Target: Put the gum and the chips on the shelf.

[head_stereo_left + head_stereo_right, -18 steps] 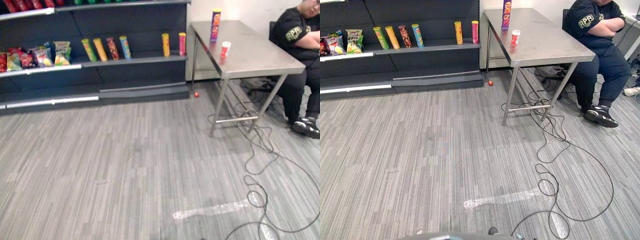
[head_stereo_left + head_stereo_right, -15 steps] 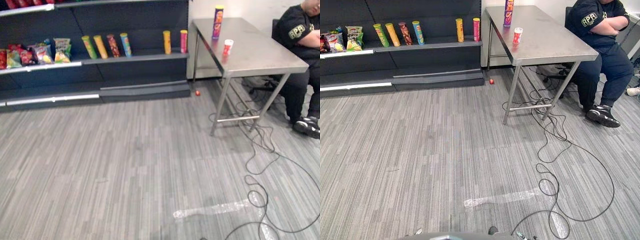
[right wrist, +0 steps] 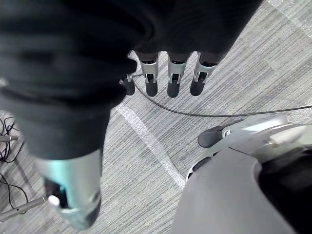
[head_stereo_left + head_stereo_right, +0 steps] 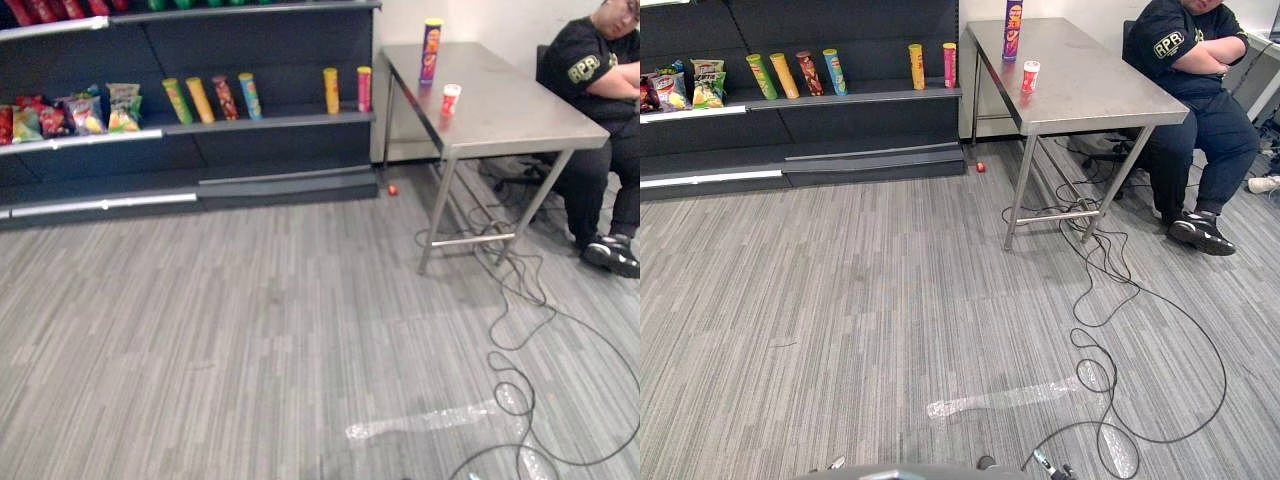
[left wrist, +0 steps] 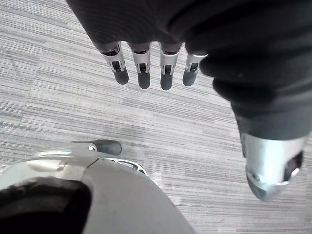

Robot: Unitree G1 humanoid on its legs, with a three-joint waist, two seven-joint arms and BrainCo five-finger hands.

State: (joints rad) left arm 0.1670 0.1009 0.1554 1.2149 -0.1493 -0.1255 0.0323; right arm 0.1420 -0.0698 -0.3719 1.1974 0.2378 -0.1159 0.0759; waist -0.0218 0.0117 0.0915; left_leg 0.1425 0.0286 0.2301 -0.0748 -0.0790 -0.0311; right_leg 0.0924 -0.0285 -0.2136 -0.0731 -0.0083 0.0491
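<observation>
Chips (image 4: pixel 432 50) and gum (image 4: pixel 451 99) near table (image 4: pixel 510 100) edge facing shelf (image 4: pixel 280 121) | left hand (image 5: pixel 142 61), right hand (image 3: pixel 174 73): fingers straight, holding nothing

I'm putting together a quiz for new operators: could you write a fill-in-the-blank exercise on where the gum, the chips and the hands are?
The tall chips can and the small gum tub both stand on the ____. The left hand and the right hand, fingers straight, hold ____. A person sits to the robot's ____.
Missing words: table; nothing; right.
</observation>
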